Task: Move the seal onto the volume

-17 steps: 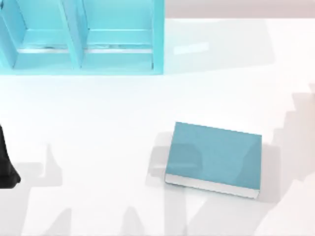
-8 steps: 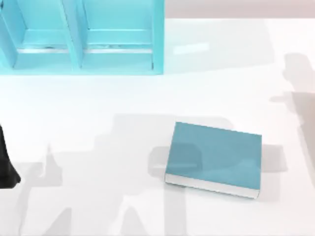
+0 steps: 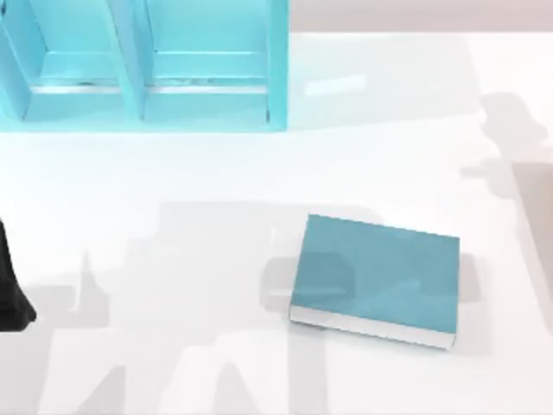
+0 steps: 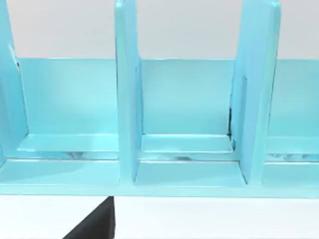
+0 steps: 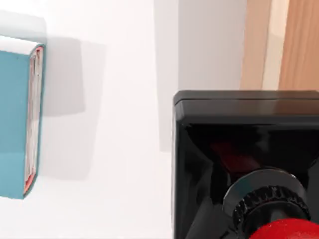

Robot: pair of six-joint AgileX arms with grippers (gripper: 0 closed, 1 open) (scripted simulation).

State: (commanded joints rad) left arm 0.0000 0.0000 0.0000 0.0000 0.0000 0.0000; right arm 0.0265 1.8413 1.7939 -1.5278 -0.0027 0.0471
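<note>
Top view: teal-blue volume (image 3: 376,277) flat on white table (image 3: 173,173), right of centre, cover up, white spine toward the near side, nothing resting on its cover. Teal shelf unit (image 3: 143,65) at the far left of the table, well apart from the volume; two open compartments in sight, both bare inside apart from pale streaks along their floors. Dark part of the left arm (image 3: 10,290) at the left edge of the table, parked.

Left wrist view: facing the shelf unit (image 4: 127,114) from the front, upright dividers splitting it into compartments, each with a bare floor and back wall. Small black piece (image 4: 94,226) at the lower edge, too little of it to tell whether the left gripper's fingers stand apart or together.

Right wrist view: seal (image 5: 244,164) very close to the camera, black square block base, ribbed collar and glossy red knob in front of it. Volume (image 5: 20,117) off to one side on the table, apart from the seal, spine end and page edges on show. Cannot tell whether the right gripper is clamped on the seal.
</note>
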